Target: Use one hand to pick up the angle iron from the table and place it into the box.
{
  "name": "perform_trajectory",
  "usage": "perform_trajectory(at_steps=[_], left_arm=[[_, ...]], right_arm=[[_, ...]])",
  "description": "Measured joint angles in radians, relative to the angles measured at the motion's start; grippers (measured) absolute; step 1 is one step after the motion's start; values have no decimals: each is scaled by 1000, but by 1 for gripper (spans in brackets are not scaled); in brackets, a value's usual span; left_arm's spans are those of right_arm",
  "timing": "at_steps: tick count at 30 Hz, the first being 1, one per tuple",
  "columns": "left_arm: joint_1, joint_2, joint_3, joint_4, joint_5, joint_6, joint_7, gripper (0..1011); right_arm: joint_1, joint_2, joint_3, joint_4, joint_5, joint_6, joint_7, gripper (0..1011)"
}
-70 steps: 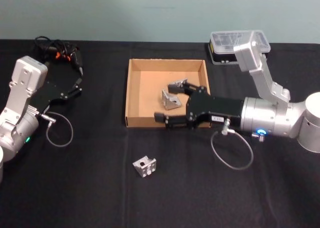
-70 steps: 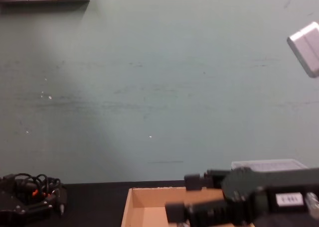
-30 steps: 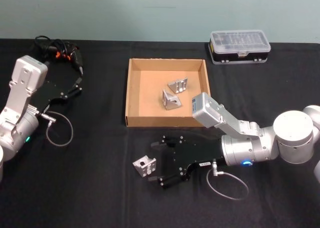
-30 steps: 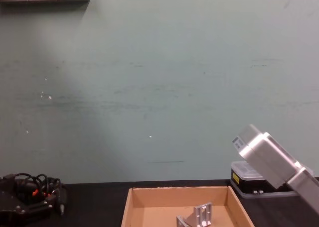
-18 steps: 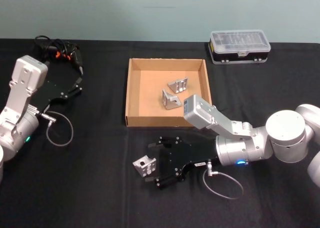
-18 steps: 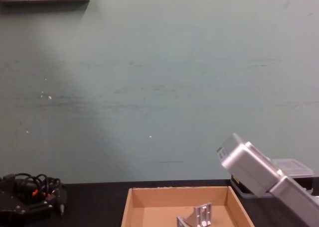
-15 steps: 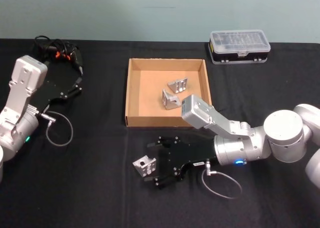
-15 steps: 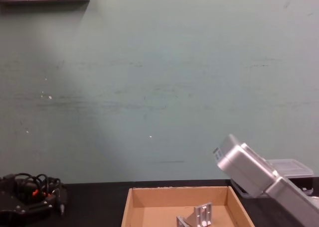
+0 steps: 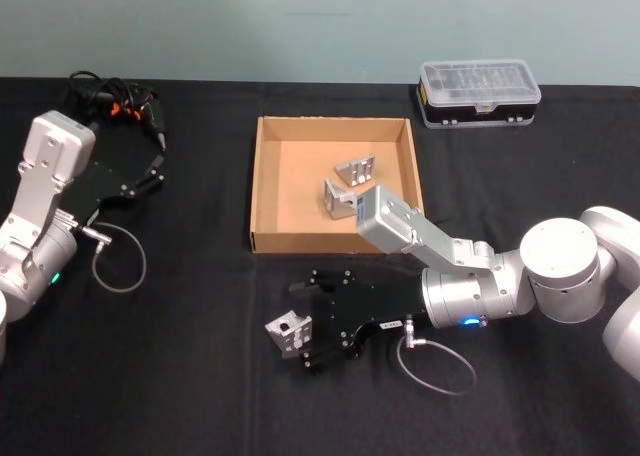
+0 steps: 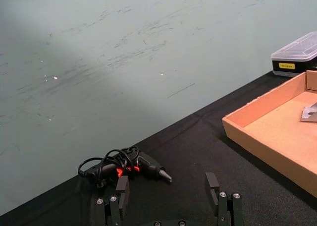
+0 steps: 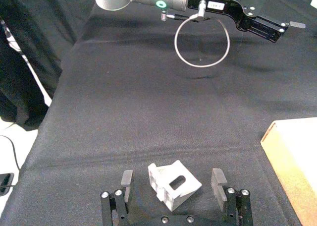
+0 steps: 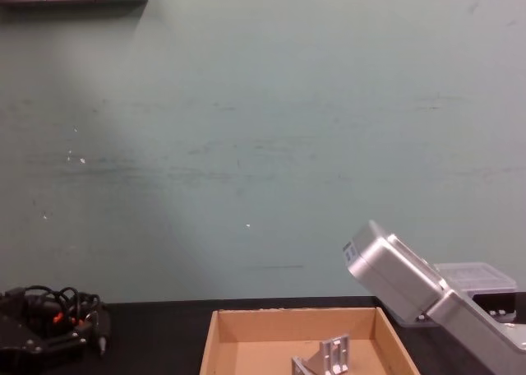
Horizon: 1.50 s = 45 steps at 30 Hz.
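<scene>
A silver angle iron [image 9: 289, 333] lies on the black table [image 9: 180, 376], in front of the box. My right gripper [image 9: 303, 327] is low over the table and open, one finger on each side of the angle iron [image 11: 174, 184] without touching it. The tan box [image 9: 258, 176] stands at the table's middle with two more angle irons [image 9: 343, 188] inside, also seen in the chest view [image 12: 325, 357]. My left gripper [image 9: 155, 166] rests open at the far left, above the table [image 10: 167, 185].
A black case with a clear lid [image 9: 478, 91] sits behind the box to the right. A black power tool with coiled cable [image 9: 115, 104] lies at the back left [image 10: 124, 167]. Loose cable loops hang from both wrists.
My right arm left the box, swung down to the table in front of it and crept left, so its open fingers now straddle the loose angle iron. The left arm stayed still.
</scene>
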Motion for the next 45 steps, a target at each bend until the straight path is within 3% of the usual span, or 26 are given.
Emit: perform_trajectory(at_steps=[4, 13, 34, 45], left_arm=[[0, 0, 0, 0, 0, 0, 0, 1000], [0, 0, 0, 0, 0, 0, 0, 1000], [0, 0, 0, 0, 0, 0, 0, 1000], [0, 0, 0, 0, 0, 0, 0, 1000]], right_arm=[[0, 1, 0, 0, 0, 0, 0, 980], [0, 1, 1, -1, 1, 0, 0, 763], [-1, 2, 1, -2, 2, -1, 1, 84], [-4, 3, 5, -4, 7, -2, 1, 75]])
